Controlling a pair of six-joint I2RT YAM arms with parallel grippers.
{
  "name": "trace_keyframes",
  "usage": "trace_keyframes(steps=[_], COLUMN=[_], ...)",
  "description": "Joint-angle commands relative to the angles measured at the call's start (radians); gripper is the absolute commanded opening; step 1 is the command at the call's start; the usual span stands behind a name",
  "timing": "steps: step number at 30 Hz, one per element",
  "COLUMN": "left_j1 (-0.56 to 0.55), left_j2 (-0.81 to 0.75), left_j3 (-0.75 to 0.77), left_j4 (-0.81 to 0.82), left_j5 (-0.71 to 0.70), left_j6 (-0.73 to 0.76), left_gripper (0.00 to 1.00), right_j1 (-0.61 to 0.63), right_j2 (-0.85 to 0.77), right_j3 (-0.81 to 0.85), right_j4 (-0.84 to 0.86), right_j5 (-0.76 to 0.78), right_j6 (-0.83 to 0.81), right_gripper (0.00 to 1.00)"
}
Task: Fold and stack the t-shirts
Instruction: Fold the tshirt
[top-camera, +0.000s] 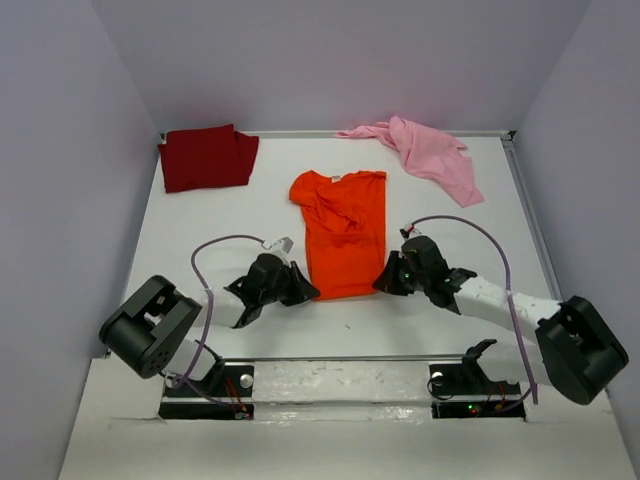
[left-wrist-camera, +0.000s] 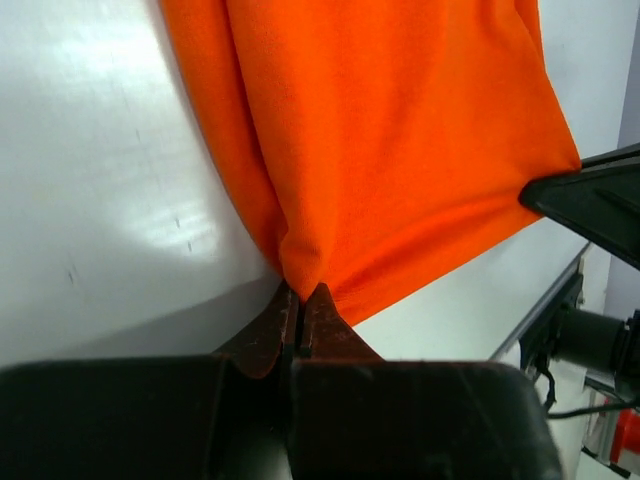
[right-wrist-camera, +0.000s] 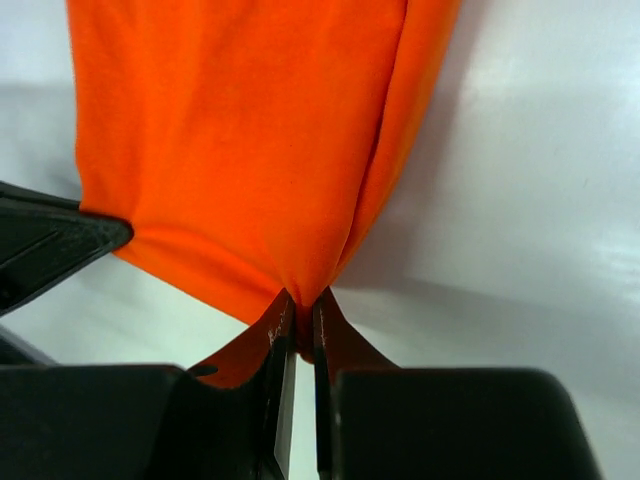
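Left gripper (left-wrist-camera: 300, 300) sits closest to its wrist camera, its jaws pressed together on the near left corner of the orange tee (top-camera: 343, 235), with cloth bunched into a small peak where they bite. Far off at the back left of the table (top-camera: 180, 240), the red tee (top-camera: 207, 158) lies as a compact, roughly squared bundle, well apart from both arms. The orange tee lies in the middle of the table, collar away from the arms and hem toward them; its upper part is rumpled, its lower part flat. Right gripper (right-wrist-camera: 300, 305) mirrors the left, its jaws fully closed, pinching the near right corner of the same hem. At the back right the pink tee (top-camera: 430, 155) sprawls loose and unfolded.

The cloth looks thin, light and limp: it will probably sag between the two pinches and drag its wrinkles along rather than hold any shape. The hem corners seem the right holds, since they keep the edge stretched. Such shallow bites on smooth fabric could slip, so both corners likely need to rise together and evenly.
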Motion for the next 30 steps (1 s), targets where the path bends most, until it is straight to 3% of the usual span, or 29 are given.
trace_keyframes(steps=[1, 6, 11, 19, 30], left_j1=[-0.036, -0.053, -0.052, -0.027, 0.074], left_j2=[-0.121, -0.282, -0.322, -0.173, 0.012], left_j3=[-0.099, -0.121, 0.056, 0.326, 0.513], left_j4=[-0.082, -0.142, -0.307, -0.366, -0.357], left_j5=[-0.058, -0.078, -0.111, -0.136, -0.136], left_j6=[-0.046, -0.087, -0.002, 0.122, 0.208], left_gripper=[0.0, 0.0, 0.0, 0.0, 0.0], right_j1=[0.014, 0.014, 0.024, 0.024, 0.024], right_j2=[-0.146, -0.292, -0.375, -0.198, 0.075], right_j3=[-0.058, -0.073, -0.008, 0.152, 0.338], right_j4=[-0.11, -0.211, -0.228, -0.172, -0.051], right_j5=[-0.003, 0.028, 0.155, 0.249, 0.47], right_j6=[0.017, 0.026, -0.043, -0.101, -0.196], right_gripper=[0.0, 0.0, 0.0, 0.0, 0.0])
